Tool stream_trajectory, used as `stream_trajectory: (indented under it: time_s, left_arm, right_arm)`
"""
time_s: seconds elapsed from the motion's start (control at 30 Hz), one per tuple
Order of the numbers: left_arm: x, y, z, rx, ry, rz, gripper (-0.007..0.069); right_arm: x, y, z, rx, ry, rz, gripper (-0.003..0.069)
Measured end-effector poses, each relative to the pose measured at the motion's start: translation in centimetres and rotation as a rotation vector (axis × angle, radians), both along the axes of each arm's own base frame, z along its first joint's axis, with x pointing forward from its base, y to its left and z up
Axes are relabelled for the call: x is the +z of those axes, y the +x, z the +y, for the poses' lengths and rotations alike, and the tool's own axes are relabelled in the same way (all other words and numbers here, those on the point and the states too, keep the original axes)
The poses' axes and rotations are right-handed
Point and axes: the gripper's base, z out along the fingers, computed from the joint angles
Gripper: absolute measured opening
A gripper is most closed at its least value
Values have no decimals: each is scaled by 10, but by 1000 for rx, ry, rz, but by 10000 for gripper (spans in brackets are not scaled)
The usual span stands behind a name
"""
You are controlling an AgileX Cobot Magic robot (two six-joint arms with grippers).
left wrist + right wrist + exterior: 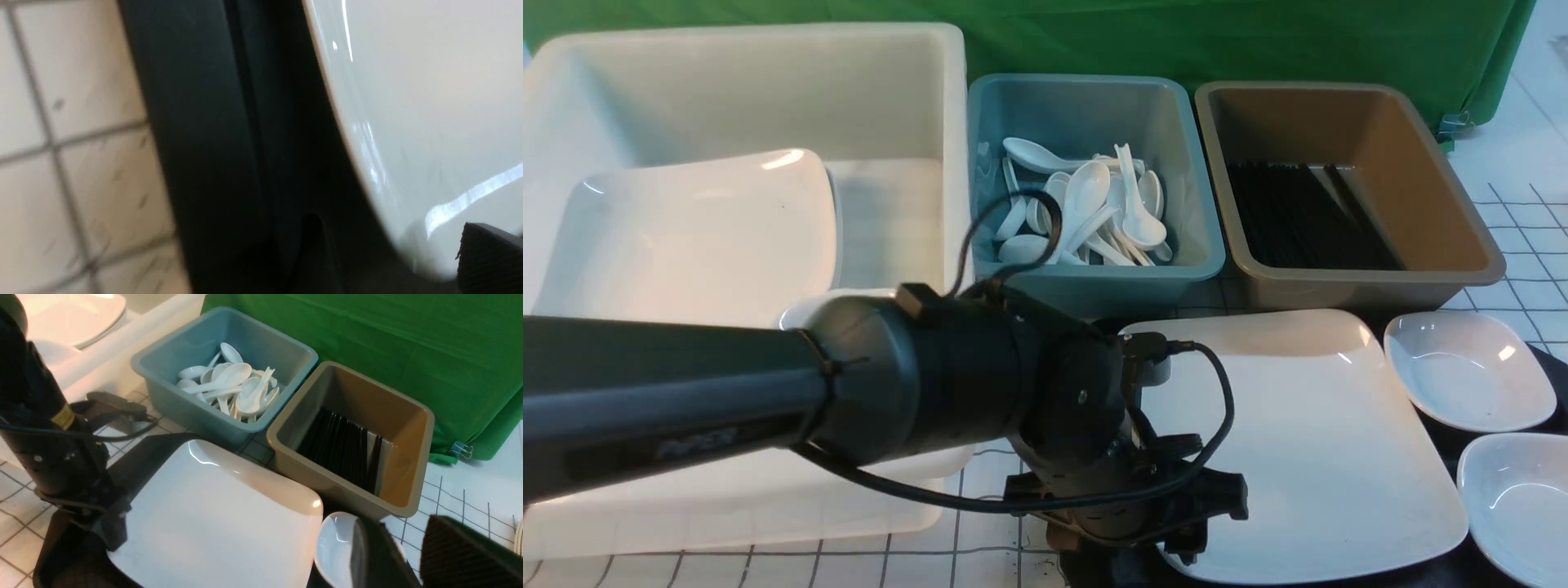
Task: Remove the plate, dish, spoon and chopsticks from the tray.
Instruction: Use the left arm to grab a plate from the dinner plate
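Observation:
The big white plate (pixel 1298 441) lies on the black tray (pixel 1441 445), and two small white dishes (pixel 1470 371) (pixel 1519 506) sit on the tray to its right. My left gripper (pixel 1176 543) is down at the plate's near left corner. It is open, with one ribbed pad (pixel 486 261) over the plate (pixel 429 102) and the rim between the jaws, beside the tray's edge (pixel 204 143). My right gripper (pixel 402 539) is held high, away from the dishes, narrowly open and holding nothing. No spoon or chopsticks show on the tray (pixel 135 465).
A large white tub (pixel 768 82) at the back left holds another big plate (pixel 686 237). Behind the tray stand a blue tub (pixel 1094 269) heaped with white cutlery and a brown tub (pixel 1347 286) lined with black sticks. A green cloth (pixel 1176 33) hangs behind them.

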Motion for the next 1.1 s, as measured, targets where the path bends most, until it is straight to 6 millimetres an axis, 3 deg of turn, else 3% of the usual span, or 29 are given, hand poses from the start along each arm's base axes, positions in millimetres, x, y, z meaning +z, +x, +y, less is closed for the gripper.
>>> stream_trajectory:
  time_s: [0.27, 0.4, 0.6, 0.8, 1.1]
  left_arm:
    - [-21, 9, -10, 73, -65, -14, 430]
    - [-21, 9, -10, 75, -65, -12, 384]
    - [-23, 10, -11, 103, -77, 7, 150]
    - [-12, 7, -8, 74, -68, -10, 91]
    - [28, -1, 10, 41, -3, -65, 41]
  right_arm:
    - [0, 0, 0, 1, 1, 1, 197]
    - [0, 0, 0, 2, 3, 2, 198]
    - [0, 0, 0, 1, 6, 3, 202]
    - [0, 0, 0, -2, 16, 7, 209]
    - [0, 0, 0, -4, 22, 9, 210]
